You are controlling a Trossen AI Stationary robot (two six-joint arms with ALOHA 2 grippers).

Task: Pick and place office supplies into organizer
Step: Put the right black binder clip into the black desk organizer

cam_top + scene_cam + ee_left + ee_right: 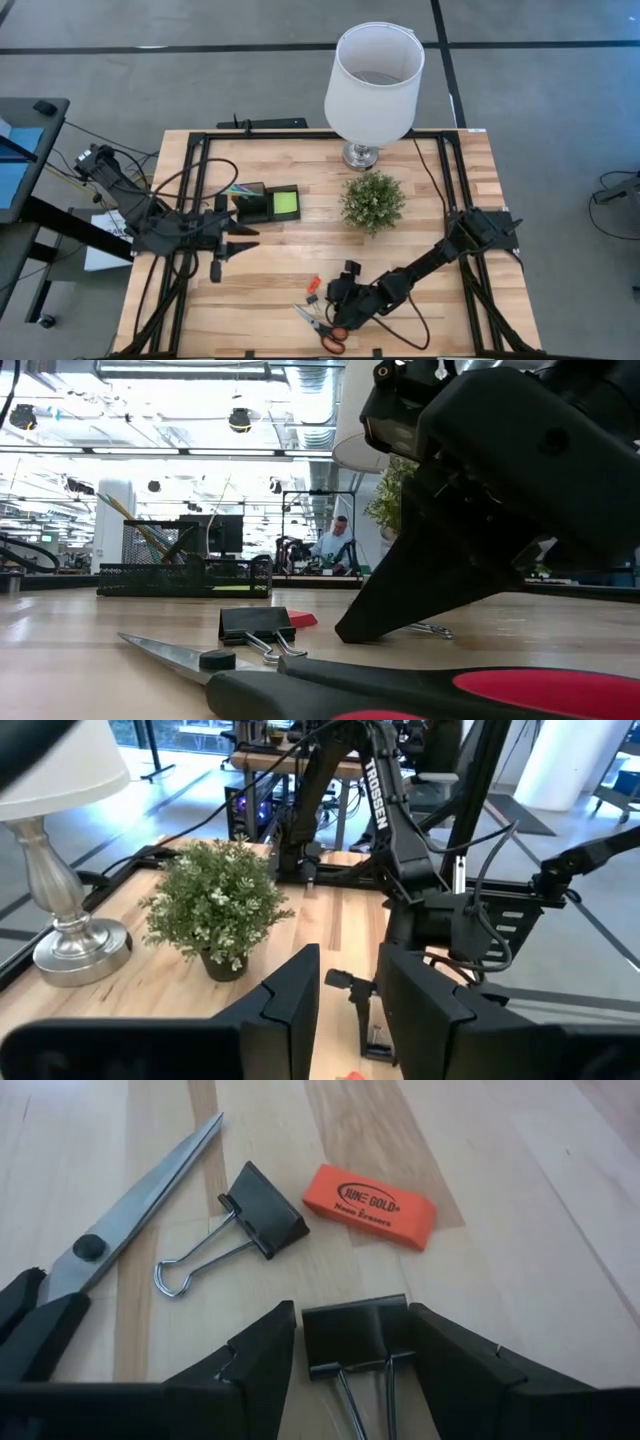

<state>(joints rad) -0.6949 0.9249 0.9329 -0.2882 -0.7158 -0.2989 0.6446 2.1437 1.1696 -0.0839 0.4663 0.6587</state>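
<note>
My right gripper (336, 298) is low over the table's near middle, open around a black binder clip (355, 1335). A second black binder clip (262, 1210), an orange eraser (370, 1205) and red-handled scissors (322, 327) lie flat on the table beside it. The black organizer (268, 203) stands left of centre with a lime-green sticky-note pad (286, 203) in its tray and pens (240, 190) in its taller compartment. My left gripper (228, 246) is open and empty, just on the near side of the organizer. My right gripper is about to pinch the clip's black body (312, 1342) by its two ends between its two fingers. The fingers slant down from the table's right side. The clip's wire handles (368, 1390) point back along the fingers. The fingertip (350, 630) is down at the table top.
A white-shaded lamp (373, 80) stands at the far middle with a small potted plant (372, 200) in front of it. The scissors' blades (150, 1190) lie close to my right gripper's fingers. Bare wood (270, 280) lies between the two grippers.
</note>
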